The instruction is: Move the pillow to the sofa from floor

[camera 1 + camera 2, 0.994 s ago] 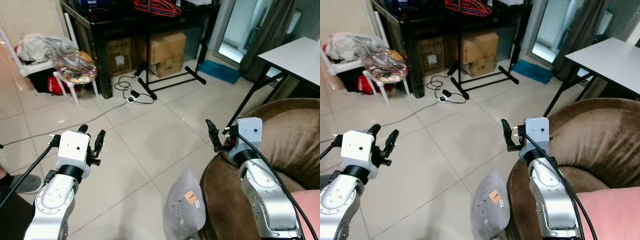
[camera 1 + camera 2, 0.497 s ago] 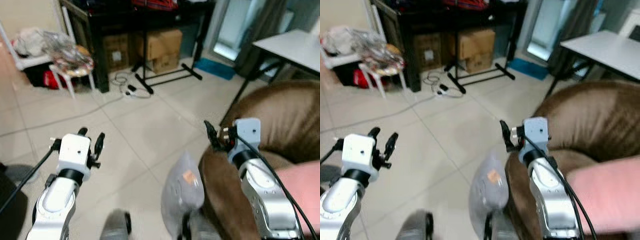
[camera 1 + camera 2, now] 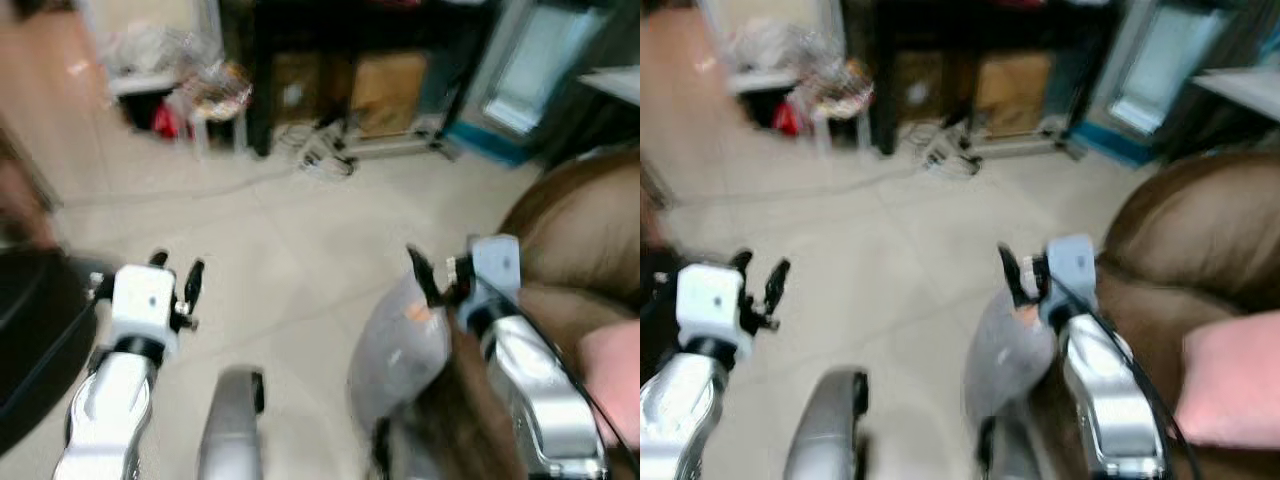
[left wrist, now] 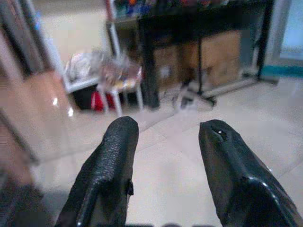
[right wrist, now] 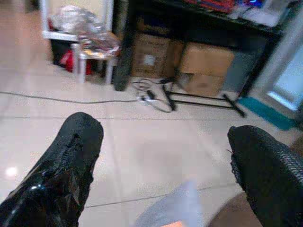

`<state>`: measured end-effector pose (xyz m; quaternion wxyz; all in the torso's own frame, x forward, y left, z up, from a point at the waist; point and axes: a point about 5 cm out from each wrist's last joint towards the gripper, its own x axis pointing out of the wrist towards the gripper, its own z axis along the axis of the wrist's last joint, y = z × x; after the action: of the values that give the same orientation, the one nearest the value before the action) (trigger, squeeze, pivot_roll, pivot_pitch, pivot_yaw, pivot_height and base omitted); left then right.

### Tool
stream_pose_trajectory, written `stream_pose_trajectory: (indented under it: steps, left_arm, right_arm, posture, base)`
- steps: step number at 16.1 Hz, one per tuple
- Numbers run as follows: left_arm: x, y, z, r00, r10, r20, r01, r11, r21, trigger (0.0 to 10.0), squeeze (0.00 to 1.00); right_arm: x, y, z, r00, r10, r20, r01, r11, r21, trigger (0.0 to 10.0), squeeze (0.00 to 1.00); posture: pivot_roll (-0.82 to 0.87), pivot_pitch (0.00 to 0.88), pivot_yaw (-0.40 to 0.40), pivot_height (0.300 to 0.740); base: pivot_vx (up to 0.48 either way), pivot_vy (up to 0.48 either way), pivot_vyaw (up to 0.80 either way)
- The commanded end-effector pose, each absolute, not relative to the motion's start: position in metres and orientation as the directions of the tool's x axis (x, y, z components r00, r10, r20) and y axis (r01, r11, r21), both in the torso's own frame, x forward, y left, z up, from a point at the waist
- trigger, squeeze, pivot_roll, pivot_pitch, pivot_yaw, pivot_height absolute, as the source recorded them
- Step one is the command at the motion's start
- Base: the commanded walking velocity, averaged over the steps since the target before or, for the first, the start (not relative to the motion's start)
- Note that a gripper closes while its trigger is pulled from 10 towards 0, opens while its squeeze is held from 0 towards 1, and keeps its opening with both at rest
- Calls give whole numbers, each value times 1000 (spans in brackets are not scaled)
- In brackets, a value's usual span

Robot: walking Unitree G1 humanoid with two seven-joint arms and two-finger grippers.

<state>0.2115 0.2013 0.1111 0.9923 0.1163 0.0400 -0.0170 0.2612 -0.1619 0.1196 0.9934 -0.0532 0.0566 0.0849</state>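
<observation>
Blurred pale tiled floor (image 3: 290, 250), seemingly cardboard boxes (image 5: 189, 61) under black table (image 5: 199, 23).

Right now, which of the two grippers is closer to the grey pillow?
The right gripper, hovering open above the grey pillow leaning against the brown sofa; the left gripper hangs over bare tiles, well apart.

Both arms are rounded silver shells ending in boxy white wrist housings; a black cable runs along the right arm (image 3: 530, 390) and another trails off the left arm (image 3: 105, 400). The left gripper (image 3: 176, 278) and right gripper (image 3: 420, 275) each carry two long black fingers (image 4: 111, 175), matte and finely textured
</observation>
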Motion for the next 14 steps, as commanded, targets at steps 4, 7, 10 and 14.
stream_pose_trajectory:
  steps: [4, 7, 10, 14]
  left_arm:
    - [216, 201, 118, 998, -43, -53, 55, 967, 247, 10000, 0]
    - [216, 201, 118, 998, -42, -53, 54, 967, 249, 10000, 0]
    - [216, 201, 117, 998, -43, -55, 56, 967, 250, 10000, 0]
    - [216, 201, 117, 997, -45, -55, 57, 967, 247, 10000, 0]
  right_arm:
    - [261, -163, 113, 972, 160, -173, -178, 980, -93, 10000, 1000]
    - [262, -164, 113, 972, 145, -183, -166, 980, -107, 10000, 1000]
    - [262, -165, 113, 973, 137, -184, -159, 981, -110, 10000, 1000]
    - [261, -159, 113, 960, 201, -194, -229, 964, -132, 10000, 1000]
  posture:
    - [10, 0, -74, 591]
    - [10, 0, -78, 591]
    - [10, 0, -78, 591]
    - [8, 0, -82, 591]
  base:
    - [0, 0, 0]
    - [0, 0, 156]
    - [0, 0, 0]
    - [0, 0, 400]
